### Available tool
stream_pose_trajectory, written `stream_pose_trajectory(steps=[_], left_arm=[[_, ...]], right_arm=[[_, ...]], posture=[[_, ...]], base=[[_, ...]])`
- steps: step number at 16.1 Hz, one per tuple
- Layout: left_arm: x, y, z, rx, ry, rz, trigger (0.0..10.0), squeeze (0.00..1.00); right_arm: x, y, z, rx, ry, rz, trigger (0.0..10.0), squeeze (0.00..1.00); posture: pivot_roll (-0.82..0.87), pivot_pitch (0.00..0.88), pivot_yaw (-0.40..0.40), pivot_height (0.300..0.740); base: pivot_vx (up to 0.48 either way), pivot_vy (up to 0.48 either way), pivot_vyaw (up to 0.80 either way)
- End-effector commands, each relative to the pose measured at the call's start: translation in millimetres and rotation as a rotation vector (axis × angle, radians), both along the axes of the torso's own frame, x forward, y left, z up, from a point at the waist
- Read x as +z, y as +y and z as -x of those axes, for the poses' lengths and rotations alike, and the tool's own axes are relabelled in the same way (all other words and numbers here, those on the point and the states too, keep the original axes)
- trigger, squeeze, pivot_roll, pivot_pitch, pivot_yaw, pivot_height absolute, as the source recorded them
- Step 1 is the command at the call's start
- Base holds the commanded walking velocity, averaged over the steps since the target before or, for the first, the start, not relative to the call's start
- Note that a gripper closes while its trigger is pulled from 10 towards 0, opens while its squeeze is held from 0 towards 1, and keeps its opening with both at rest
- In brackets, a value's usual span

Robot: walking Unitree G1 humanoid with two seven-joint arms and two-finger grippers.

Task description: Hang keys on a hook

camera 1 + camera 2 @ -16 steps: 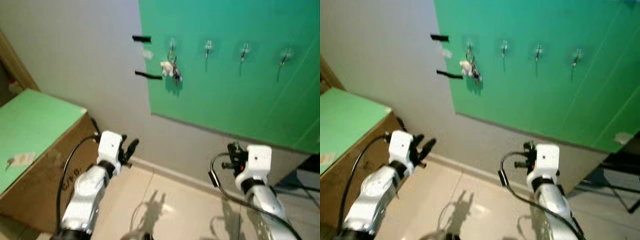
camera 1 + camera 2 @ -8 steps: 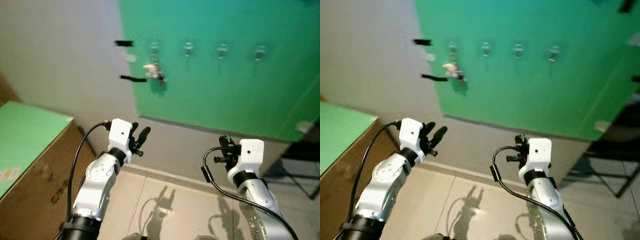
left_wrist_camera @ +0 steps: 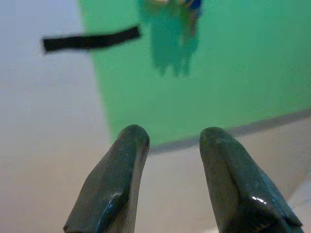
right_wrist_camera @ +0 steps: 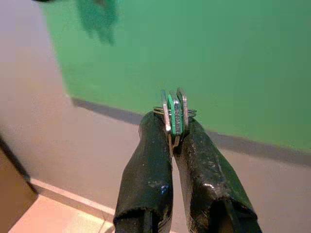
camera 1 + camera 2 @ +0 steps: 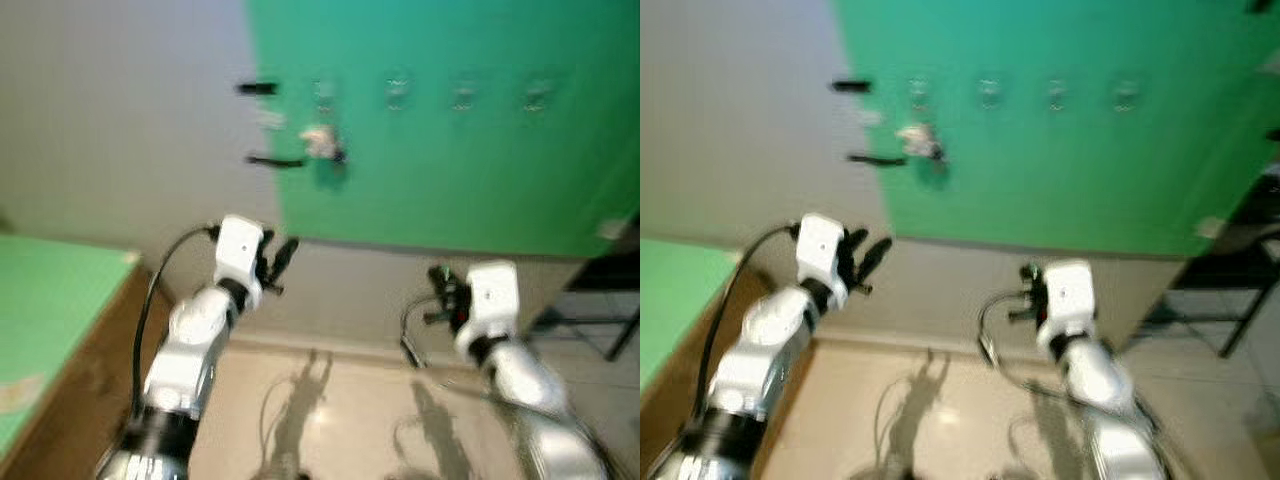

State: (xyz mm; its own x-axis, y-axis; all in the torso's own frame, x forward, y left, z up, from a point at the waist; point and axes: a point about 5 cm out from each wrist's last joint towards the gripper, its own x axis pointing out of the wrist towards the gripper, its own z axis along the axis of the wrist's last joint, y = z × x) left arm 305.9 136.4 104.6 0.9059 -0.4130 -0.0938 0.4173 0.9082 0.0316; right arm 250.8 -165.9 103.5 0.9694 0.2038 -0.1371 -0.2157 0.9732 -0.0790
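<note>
Head views: blurred; green board (image 5: 450, 130) is our landmark, carrying a row of 4 hooks (image 5: 463, 95) near its top edge. Leftmost hook already has a bunch of keys (image 5: 322, 142) hanging from it, the other 3 look free.
Left gripper (image 5: 275, 262): raised below the board's lower left corner, carrying nothing.
Right gripper (image 5: 440, 295): held low, under the board's bottom edge, well apart from the hooks.
Left wrist view: fingers (image 3: 114, 182) spread narrowly, empty between them; hung bunch and a black tape strip (image 3: 90, 40) above.
Right wrist view: here's what the head views are too blurred to show: pads pinched tight on a key ring (image 4: 175, 114), keys edge-on, sticking up toward the board.
Step in hand: carrying the ring up to a free hook, by my read.
Doing it well: lift the ring above the hook tip, keep its loop open toward the board, lower on, then release.
</note>
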Motion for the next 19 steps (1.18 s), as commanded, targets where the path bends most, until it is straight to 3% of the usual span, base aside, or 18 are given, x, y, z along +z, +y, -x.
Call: stream_pose_trajectory(steps=[1,3,5,6,10,13,15,16,19], left_arm=[[1,-5.3,-4.2,-0.053,0.018,-0.013,10.0,0.0],[6,-11.4,-7.9,-0.14,0.026,-0.016,10.0,0.0],[21,-15.8,-14.8,-0.233,-0.002,-0.034,10.0,0.0],[27,-16.1,-17.0,-0.248,-0.015,-0.031,10.0,0.0],[30,-19.0,-19.3,-0.264,-0.022,-0.027,10.0,0.0],[29,-25.8,-17.9,-0.329,-0.018,-0.041,10.0,0.0],[37,-25.6,-17.4,-0.466,-0.015,-0.066,10.0,0.0],[49,-23.6,-17.4,-0.587,-0.02,-0.093,10.0,0.0],[70,-19.1,-22.5,-0.709,-0.043,-0.128,10.0,0.0]], right_arm=[[11,-7.3,-4.1,0.012,-0.022,0.022,0.0,0.0],[23,-9.9,-11.2,0.044,-0.032,-0.013,0.0,0.0],[48,-4.2,-18.6,0.118,0.014,-0.359,0.0,0.0],[57,0.2,-18.4,0.185,0.013,-0.43,0.0,0.0],[60,0.5,-19.3,0.227,0.014,-0.414,0.0,0.0],[56,1.5,-15.0,0.252,0.072,-0.412,0.0,0.0],[56,-1.9,-11.1,0.35,0.15,-0.393,0.0,0.0],[58,-4.5,-9.2,0.434,0.201,-0.361,0.0,0.0],[72,-10.6,-14.1,0.511,0.206,-0.331,0.0,0.0]], posture=[[-0.19,0.023,0.064,0.722],[-0.18,0.025,0.061,0.722],[-0.19,0.029,0.051,0.722],[-0.19,0.031,0.053,0.722],[-0.2,0.024,0.053,0.722],[-0.2,0.015,0.057,0.722],[-0.2,0.015,0.059,0.722],[-0.21,0.018,0.056,0.722],[-0.21,0.022,0.052,0.722]], base=[[0.0,0.0,0.0],[0.0,0.0,0.0],[0.0,0.0,0.0],[0.0,0.0,0.0],[0.0,0.0,0.0],[0.0,0.0,0.0],[0.0,0.0,0.0],[0.0,0.0,0.0],[0.0,0.0,0.0]])
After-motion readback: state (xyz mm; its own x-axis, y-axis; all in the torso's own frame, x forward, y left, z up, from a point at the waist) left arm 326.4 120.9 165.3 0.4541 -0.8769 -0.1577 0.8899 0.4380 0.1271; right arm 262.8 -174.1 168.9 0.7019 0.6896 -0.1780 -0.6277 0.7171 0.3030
